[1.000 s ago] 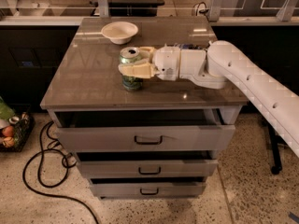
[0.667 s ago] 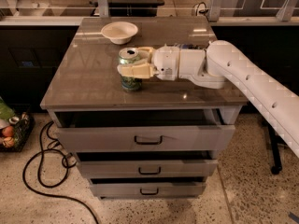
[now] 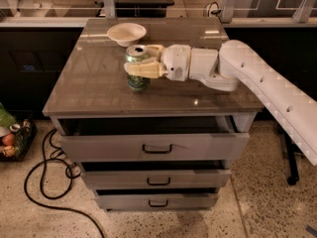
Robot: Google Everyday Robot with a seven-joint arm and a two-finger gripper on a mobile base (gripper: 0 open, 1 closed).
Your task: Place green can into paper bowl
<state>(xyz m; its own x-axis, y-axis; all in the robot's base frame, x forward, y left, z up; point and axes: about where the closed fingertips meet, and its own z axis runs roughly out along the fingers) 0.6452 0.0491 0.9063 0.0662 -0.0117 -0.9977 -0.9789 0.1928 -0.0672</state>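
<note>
Scene is lit dimly w/ warm overhead light. Glare patches are seen on the table top near the far right corner, plus a small spot twd the near right edge. A soft shadow is cast beneath the gripper, which is clamped round the green can mid-table, nearer the front edge. The can's silver top is picked out by light. Detail is lost in the dark areas beyond the left edge.

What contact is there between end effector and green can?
Touching. The camera view shows the end effector clamped on both sides of the green can, over the cabinet top.
</note>
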